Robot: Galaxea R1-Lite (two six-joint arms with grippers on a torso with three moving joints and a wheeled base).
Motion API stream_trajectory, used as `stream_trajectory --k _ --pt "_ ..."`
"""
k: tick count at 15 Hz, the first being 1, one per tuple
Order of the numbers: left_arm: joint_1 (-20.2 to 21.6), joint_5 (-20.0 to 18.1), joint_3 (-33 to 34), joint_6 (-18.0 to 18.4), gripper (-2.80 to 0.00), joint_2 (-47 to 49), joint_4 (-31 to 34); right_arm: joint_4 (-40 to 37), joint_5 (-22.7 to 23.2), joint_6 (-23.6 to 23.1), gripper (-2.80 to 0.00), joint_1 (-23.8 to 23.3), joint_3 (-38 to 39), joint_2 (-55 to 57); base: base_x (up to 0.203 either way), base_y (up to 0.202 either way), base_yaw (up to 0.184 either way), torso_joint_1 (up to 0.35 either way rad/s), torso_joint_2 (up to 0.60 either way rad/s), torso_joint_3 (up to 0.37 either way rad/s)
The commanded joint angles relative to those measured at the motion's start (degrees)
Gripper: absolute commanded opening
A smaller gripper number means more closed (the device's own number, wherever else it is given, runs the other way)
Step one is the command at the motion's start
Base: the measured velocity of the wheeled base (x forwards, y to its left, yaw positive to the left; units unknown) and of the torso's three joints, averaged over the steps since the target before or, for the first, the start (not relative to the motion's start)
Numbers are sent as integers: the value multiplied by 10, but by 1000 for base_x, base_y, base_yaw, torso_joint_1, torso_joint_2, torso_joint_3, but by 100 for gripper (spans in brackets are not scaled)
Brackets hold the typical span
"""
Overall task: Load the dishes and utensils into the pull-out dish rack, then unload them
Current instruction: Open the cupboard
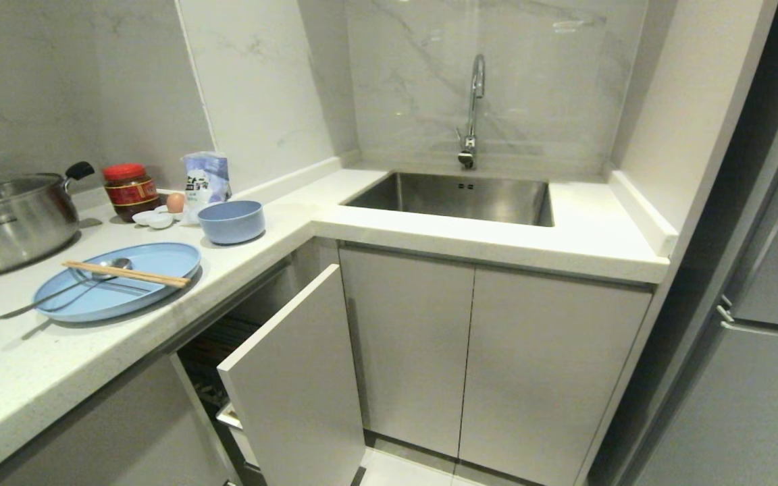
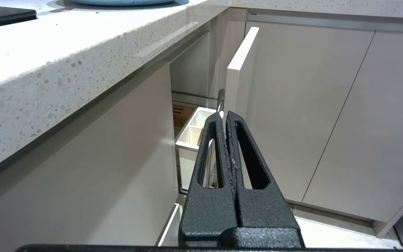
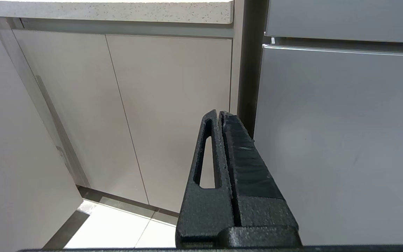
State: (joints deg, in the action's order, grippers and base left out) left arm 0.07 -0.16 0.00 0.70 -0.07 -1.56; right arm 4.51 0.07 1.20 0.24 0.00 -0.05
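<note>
**Rack partly out, dishes up on the surface, both hands low**

The left hand, black and clenched on nothing, hangs below the speckled white surface and points at the pull-out dish rack, whose pale flat front stands partly out. The right hand, also clenched and empty, faces the sink cabinet doors, farther off. The large oval light-blue plate carries the wooden chopsticks and long silver spoon, the plate's and spoon's long axes roughly along the surface's edge; the round blue bowl sits behind. All lie above the left hand, the nearer one.
</note>
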Motion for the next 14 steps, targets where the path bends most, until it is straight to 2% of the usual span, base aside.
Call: stream_trajectory --k 1,6,8,10,14 --pt "0 0 6 -1 -280 0 -1 1 0 0 -280 0 15 0 0 0 0 0 0 0" --pt "0 1 3 -3 -280 0 -2 1 0 0 -280 0 15 0 0 0 0 0 0 0" --pt "0 9 -48 -7 -280 0 3 1 0 0 -280 0 14 0 0 0 0 0 0 0" --pt "0 14 -164 -12 -280 0 43 1 0 0 -280 0 15 0 0 0 0 0 0 0" --pt "0 19 -455 -15 -280 62 170 1 0 0 -280 0 15 0 0 0 0 0 0 0"
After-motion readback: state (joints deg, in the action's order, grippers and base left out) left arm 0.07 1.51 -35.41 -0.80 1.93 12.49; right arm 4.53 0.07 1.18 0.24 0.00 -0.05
